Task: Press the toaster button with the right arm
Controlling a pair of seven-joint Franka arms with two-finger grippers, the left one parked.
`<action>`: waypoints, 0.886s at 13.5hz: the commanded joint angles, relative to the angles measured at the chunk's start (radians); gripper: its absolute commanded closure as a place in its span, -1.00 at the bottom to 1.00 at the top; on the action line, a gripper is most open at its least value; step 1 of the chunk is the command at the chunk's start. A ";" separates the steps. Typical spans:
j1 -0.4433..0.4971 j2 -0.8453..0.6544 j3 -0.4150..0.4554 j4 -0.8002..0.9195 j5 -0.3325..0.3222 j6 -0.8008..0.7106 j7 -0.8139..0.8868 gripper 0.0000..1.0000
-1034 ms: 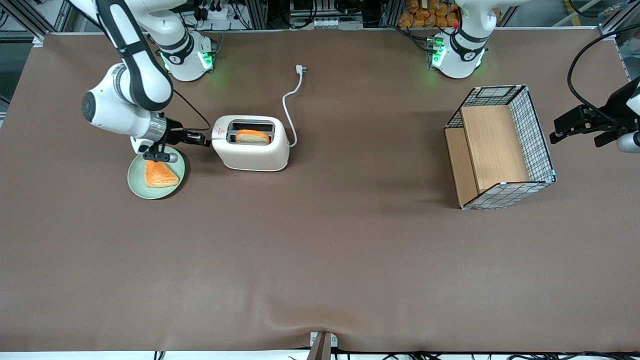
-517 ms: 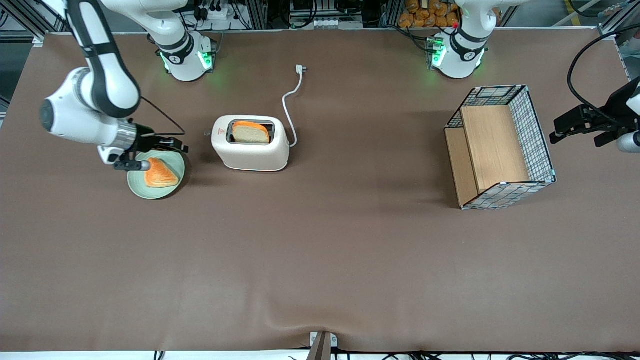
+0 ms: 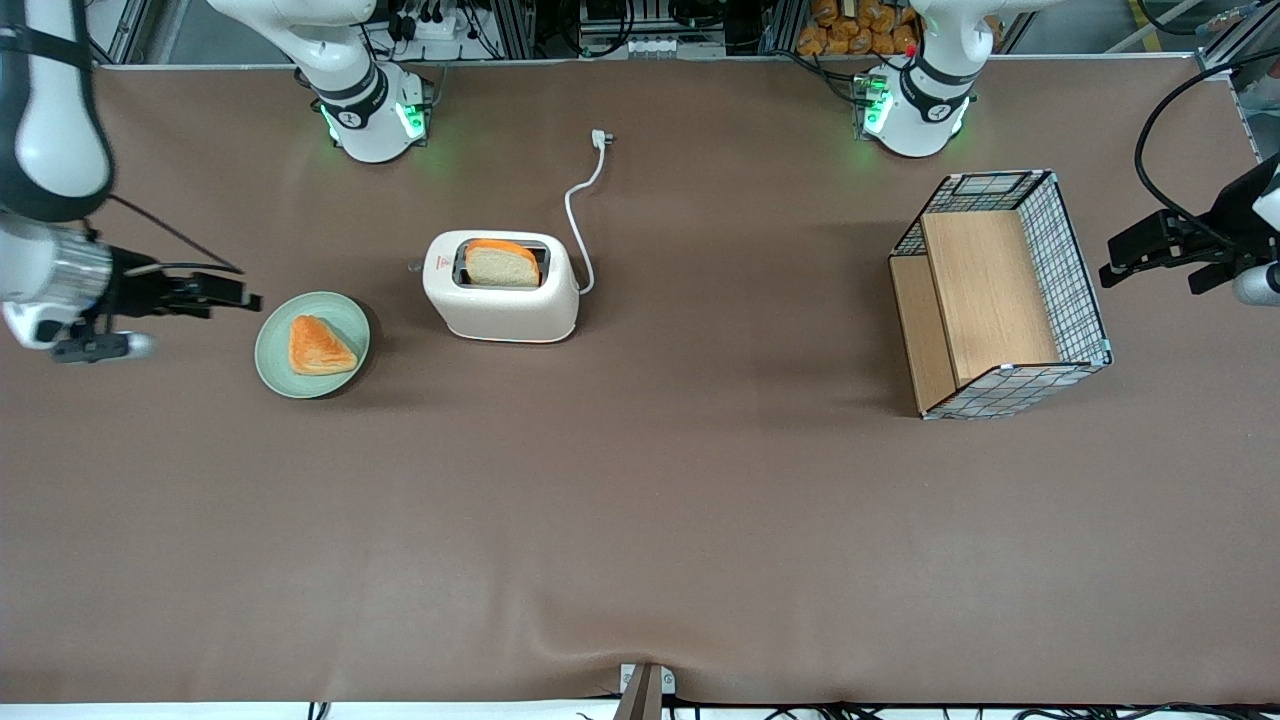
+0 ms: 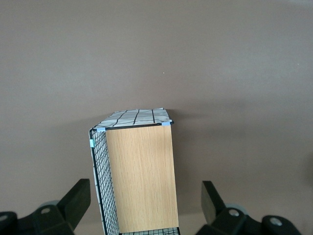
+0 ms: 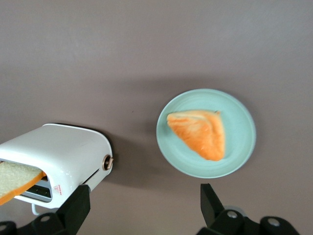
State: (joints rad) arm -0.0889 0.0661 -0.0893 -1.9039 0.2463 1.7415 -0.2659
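The right arm's hand hangs above the brown desk at the working arm's end, holding nothing. In the right wrist view its 2 black fingers stand wide apart with only bare desk and the rim of the plate between them. The right arm rises from there, its silver wrist cuff just above the hand.

Near the hand, but clear of it, lies a pale green plate carrying 1 orange-crusted triangular piece of pastry.

Beside the plate, toward the parked arm's end, stands the toaster, cream-white and upright on the desk. A slice of bread sticks up out of its top slot. The button, a small grey knob, protrudes from the toaster's narrow end that faces the plate, on the side with the red mark; nothing touches it. The toaster's white cord runs from its other end away from the front camera and ends in a loose plug.

Well apart, toward the parked arm's end, a wire-and-wood basket lies on the desk.
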 commanded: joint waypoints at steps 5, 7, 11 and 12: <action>0.018 0.046 0.016 0.376 -0.144 -0.230 -0.003 -1.00; 0.032 0.026 0.014 0.407 -0.144 -0.273 0.060 -1.00; 0.054 -0.083 0.013 0.398 -0.162 -0.305 0.263 -1.00; 0.055 -0.101 0.013 0.399 -0.185 -0.324 0.263 -1.00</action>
State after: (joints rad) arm -0.0416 0.0171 -0.0736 -1.4980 0.1063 1.4506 -0.0323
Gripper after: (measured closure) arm 0.000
